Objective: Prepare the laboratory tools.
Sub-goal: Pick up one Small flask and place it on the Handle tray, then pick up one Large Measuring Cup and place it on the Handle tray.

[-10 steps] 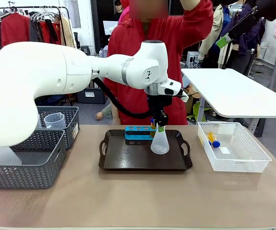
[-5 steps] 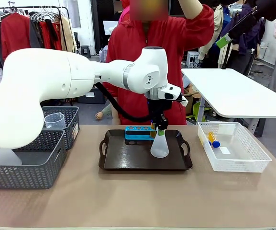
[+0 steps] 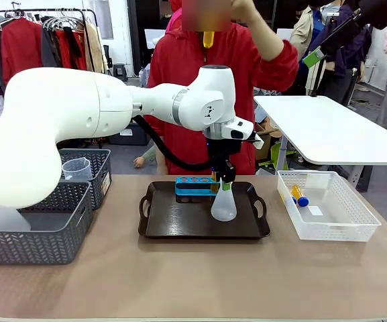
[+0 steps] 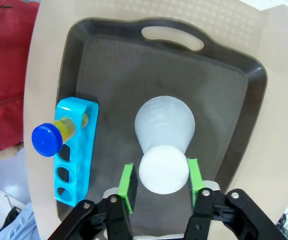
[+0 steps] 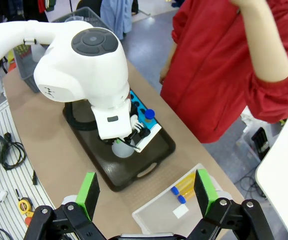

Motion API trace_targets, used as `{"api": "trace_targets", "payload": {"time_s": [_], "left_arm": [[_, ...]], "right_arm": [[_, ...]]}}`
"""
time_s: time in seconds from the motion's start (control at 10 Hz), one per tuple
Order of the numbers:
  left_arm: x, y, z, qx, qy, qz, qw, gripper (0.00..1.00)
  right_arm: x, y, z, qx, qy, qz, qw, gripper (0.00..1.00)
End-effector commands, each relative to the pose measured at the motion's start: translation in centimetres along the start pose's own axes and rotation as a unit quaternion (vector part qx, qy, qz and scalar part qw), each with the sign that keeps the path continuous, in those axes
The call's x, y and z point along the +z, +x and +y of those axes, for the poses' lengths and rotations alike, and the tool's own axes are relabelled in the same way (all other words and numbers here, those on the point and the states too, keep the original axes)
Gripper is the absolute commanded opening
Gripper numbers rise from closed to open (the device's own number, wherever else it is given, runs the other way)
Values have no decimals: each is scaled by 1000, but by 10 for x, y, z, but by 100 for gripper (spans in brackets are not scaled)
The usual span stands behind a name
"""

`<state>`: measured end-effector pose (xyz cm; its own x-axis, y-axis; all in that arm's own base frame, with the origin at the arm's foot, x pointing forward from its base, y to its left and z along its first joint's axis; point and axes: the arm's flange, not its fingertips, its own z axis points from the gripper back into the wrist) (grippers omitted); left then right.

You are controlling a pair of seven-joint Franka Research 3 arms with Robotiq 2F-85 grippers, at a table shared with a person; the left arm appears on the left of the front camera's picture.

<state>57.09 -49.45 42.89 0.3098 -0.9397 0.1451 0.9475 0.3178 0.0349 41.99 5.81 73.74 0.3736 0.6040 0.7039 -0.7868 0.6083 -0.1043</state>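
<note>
Translucent conical flask [image 3: 224, 204] upright mid dark tray [image 3: 180, 225], neck flanked closely by green pads of left end effector [image 4: 160, 172], clamped or slack cannot tell, blue rack [image 3: 193, 186] at 10 o'clock, right end effector [image 5: 147, 192] spread wide, empty.

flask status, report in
Left gripper pads flank conical flask neck, grip unclear. Flask upright on dark tray. Right gripper open, high, well away. Nothing blocking; blue rack beside flask, apart.
</note>
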Motion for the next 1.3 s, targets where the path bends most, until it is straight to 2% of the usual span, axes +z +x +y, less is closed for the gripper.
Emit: {"api": "trace_targets", "payload": {"time_s": [0.0,0.1,0.8,1.0,1.2], "left_arm": [[13,1,1,3,6,1,1000,97],[18,-1,-1,7,4,1,1000,100],[33,-5,-6,3,3,-7,1000,100],[37,-8,-8,7,-16,-7,1000,100],[29,-1,-4,3,6,-8,1000,100]], "right_arm": [[1,0,1,2,0,-1,1000,100],[1,0,1,2,0,-1,1000,100],[1,0,1,2,0,-1,1000,100],[1,0,1,2,0,-1,1000,100],[1,0,1,2,0,-1,1000,100]]}}
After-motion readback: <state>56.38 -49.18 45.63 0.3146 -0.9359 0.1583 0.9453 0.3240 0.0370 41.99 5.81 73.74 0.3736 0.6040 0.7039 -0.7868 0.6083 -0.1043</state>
